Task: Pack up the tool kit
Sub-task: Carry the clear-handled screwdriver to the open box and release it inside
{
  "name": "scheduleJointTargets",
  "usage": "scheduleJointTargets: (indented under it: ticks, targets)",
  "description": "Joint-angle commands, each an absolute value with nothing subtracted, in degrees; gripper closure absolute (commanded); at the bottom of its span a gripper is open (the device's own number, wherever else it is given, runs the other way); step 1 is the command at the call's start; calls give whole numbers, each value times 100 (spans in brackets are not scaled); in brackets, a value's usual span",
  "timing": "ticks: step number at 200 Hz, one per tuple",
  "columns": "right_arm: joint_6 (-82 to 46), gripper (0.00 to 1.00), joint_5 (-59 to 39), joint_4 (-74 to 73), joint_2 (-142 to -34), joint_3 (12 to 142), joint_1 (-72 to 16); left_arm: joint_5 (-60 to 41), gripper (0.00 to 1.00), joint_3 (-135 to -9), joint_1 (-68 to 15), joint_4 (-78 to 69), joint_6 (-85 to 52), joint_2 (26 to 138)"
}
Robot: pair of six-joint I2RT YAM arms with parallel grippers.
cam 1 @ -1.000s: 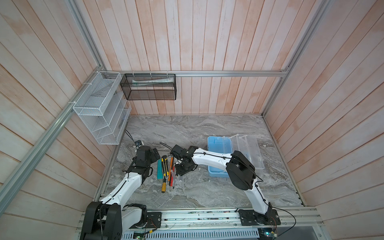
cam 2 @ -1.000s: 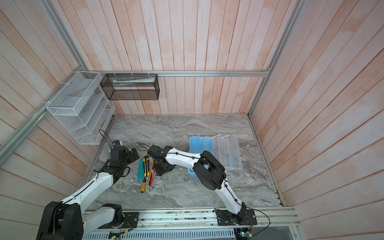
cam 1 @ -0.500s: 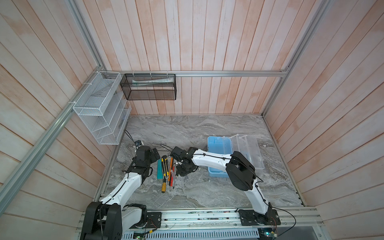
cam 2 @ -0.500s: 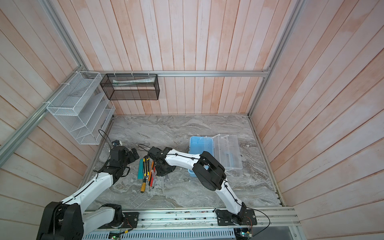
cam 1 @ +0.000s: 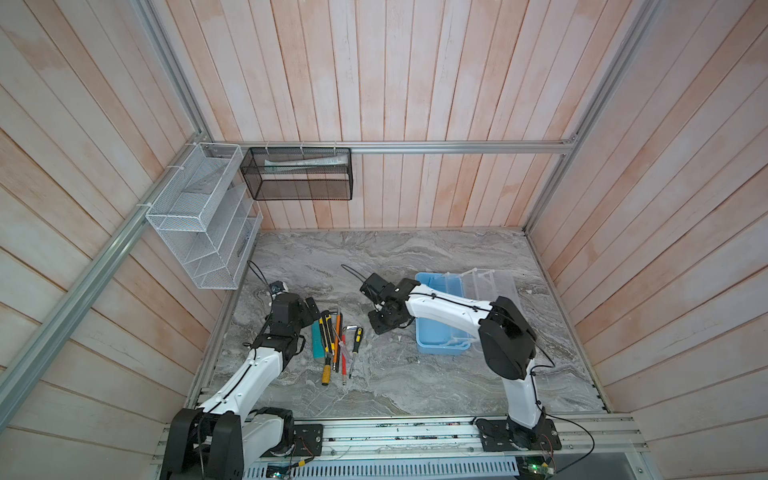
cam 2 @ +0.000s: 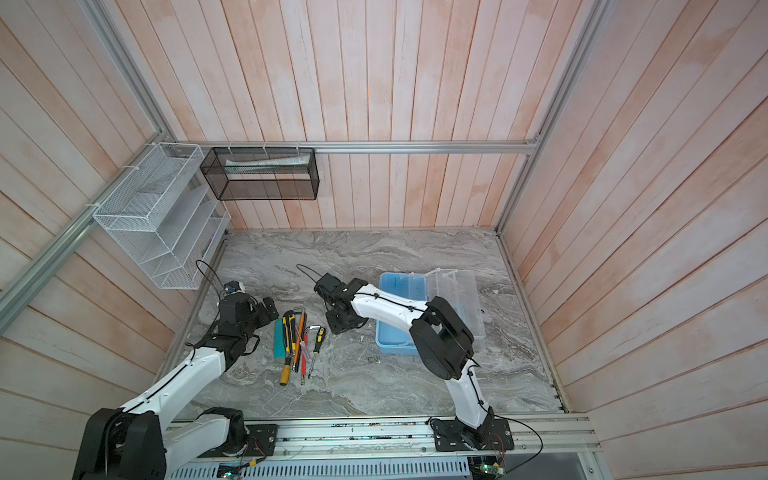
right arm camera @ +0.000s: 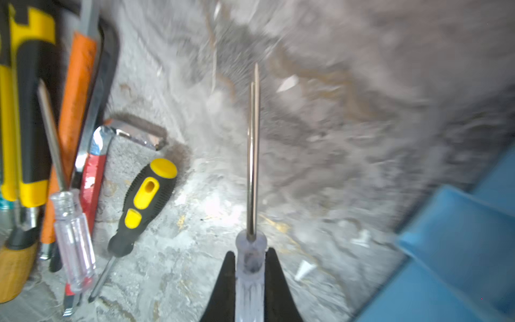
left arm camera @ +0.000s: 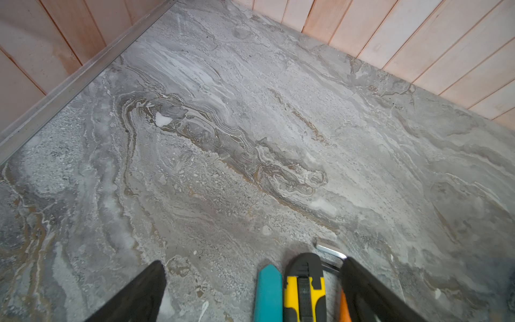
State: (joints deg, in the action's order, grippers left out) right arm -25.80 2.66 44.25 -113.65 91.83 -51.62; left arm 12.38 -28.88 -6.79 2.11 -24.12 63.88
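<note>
**Item: right claw** (right arm camera: pixel 250 253). Narrow, clamped on the clear handle of a screwdriver (right arm camera: pixel 249 290). The long shaft points straight ahead of the claw and looks clear of the desk (right arm camera: pixel 348 133).

**Item: tool kit** (cam 1: pixel 440 328). Pale-blue case, lid (cam 1: pixel 494 291) thrown open, near the right claw on the side away from the loose tools.

**Item: left claw** (left arm camera: pixel 252 267). Wide, holding nothing, held above the desk beside a teal tool (left arm camera: pixel 268 295) and a yellow knife (left arm camera: pixel 305 290).

**Hazards, judged:**
- The handle is slick plastic pinched at one narrow band, so the screwdriver may pivot or slide out during the swing.
- The shaft leads the claw, so its tip may strike the case wall before the handle clears it.
- A low pass may rake the black-and-yellow screwdriver (right arm camera: pixel 145 200) lying beside the claw.
- The left claw would close on air here.
</note>
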Motion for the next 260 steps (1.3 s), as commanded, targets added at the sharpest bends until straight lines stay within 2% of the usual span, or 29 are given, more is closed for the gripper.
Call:
scheduleJointTargets:
  ticks: [1,45,87,165,211,238,249,260]
  targets:
    - [-2313,100,638,4625,-10400,8957,-4502,1160,0,-2834,-653,141,-2299,6355]
    - [-1971,100,1091,4869,-9159,8389,-3181,1185,0,-2840,-646,156,-2313,6368]
    - [-1871,100,1585,5150,-8472,7803,-2360,1175,0,-2848,-644,158,-2309,6384]
    - [-2009,100,1626,4849,-7760,6525,-1960,1138,0,-2882,-635,166,-2297,6449]
    - [-1908,100,1529,4695,-7749,6268,-1775,1132,0,-2937,-630,192,-2289,6532]
    - [-1873,61,1350,4769,-7869,6455,-1772,1144,0,-2938,-636,202,-2299,6539]
    - [-1818,54,1340,4868,-7925,6627,-1773,1148,0,-2938,-635,195,-2295,6529]
    - [-1783,52,1395,4998,-7991,6844,-1776,1150,0,-2927,-630,197,-2298,6519]
